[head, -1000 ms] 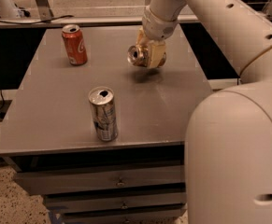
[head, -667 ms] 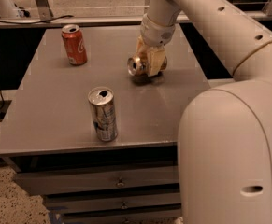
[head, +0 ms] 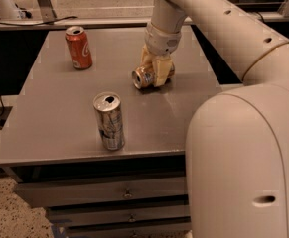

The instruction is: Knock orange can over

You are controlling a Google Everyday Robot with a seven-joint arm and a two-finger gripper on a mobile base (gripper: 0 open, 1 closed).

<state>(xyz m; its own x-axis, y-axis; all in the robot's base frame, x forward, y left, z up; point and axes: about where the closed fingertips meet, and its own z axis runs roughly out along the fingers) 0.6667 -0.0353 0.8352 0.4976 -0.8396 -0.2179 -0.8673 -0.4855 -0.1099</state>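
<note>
The orange can point(head: 143, 78) lies on its side on the grey table point(head: 49, 118), right of centre, with its silver top facing left. My gripper point(head: 157, 75) reaches down from the arm above and its pale fingers point(head: 160, 69) are opening around the can's body, low on the tabletop. Most of the can's copper-orange side is hidden behind the fingers.
A red cola can point(head: 79, 47) stands upright at the back left. A taller silver-and-blue can point(head: 109, 121) stands upright near the front edge. Drawers point(head: 109, 193) sit under the table. My own arm and body fill the right of the view.
The gripper has moved down and toward the front with the can in it. The can has gone from tilted above the table to lying on its side on the surface.
</note>
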